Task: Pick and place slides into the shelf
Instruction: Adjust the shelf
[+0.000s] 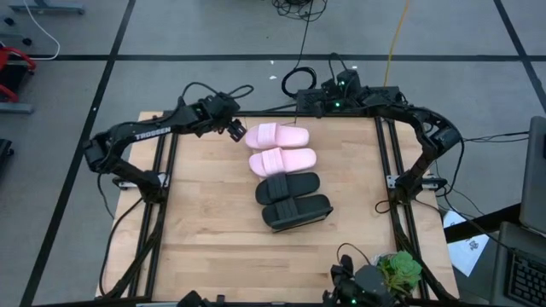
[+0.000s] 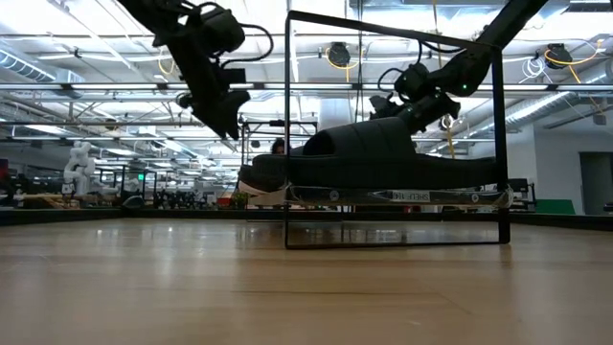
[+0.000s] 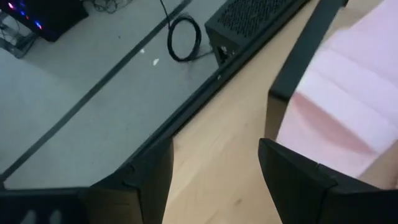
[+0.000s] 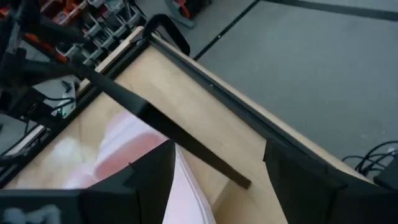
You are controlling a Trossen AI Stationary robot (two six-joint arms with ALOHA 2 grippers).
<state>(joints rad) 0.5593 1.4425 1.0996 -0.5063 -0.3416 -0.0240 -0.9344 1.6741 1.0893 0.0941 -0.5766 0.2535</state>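
**All four slides in a row, left gripper hanging beside the far pink one**

The four slides are lying side by side in one row down the middle of the table, from near the far edge toward the centre: two pink slides [image 1: 280, 147] first, then two black slides [image 1: 292, 199]. In the low view a thin dark shelf frame [image 2: 395, 134] is standing around the nearest black slide, which is resting raised above the tabletop [image 1: 205, 230], so I am judging that the row is sitting on the shelf.

The left gripper [image 1: 235, 130] is hovering just beside the end of the farthest pink slide, near the table's far edge, fingers spread and holding nothing. The right gripper [image 2: 407, 107] is hanging over the far edge of the table, also spread and empty, with the frame's dark bar [image 4: 168, 132] crossing just in front of it.

What is worrying me: the left fingers [image 3: 292, 180] are very near both a frame post and the pink strap. A careless move could be catching the strap or knocking the light frame, and then the whole row could be shifting.

The slides are looking like soft matte foam, each with one broad ribbed strap and an open toe. The frame is thin dark metal; the tabletop is pale, smooth wood
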